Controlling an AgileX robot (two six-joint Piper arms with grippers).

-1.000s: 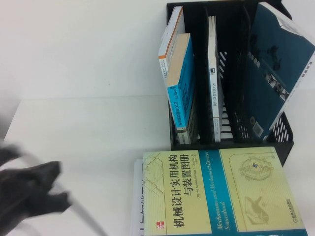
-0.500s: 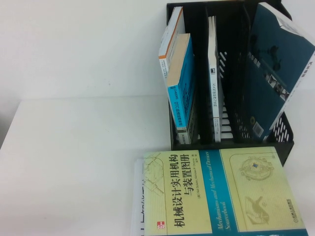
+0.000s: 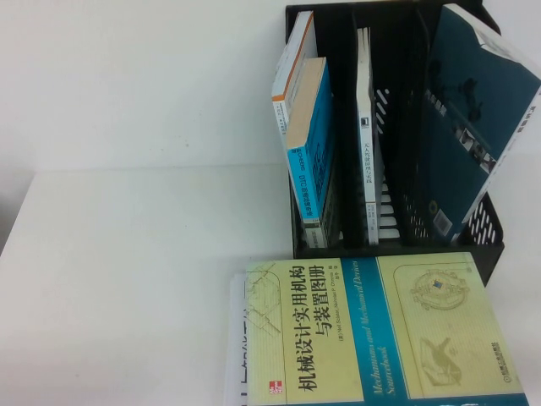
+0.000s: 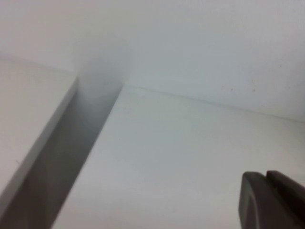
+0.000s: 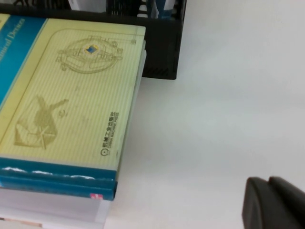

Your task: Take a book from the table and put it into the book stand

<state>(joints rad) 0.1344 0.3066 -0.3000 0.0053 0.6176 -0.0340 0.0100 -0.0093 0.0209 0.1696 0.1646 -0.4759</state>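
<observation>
Both arms are out of the high view, so I only have the wrist views for them. The left end effector (image 4: 268, 191) hangs over bare counter (image 3: 127, 254) at the near left, its tips pressed together on nothing. The right end effector (image 5: 269, 195) hovers at the near right, beside the pale yellow-green book (image 3: 380, 326), and its tips also look pressed together and empty.

That yellow-green book lies on a paler stack whose near end is cut off by the frame. Its far edge sits right up against the book stand (image 3: 397, 249), so a careless pass there could shove the stand.

Farther off, the blue book (image 3: 311, 139) stands in the stand's left slot, so I judge the task done. It leans, and could slump further if the stand is bumped. The dark teal book (image 3: 473, 118) in the right slot tilts out over the side, and I would worry about it tipping. I cannot read the blue book's cover from here, and the slot floors are hidden.
</observation>
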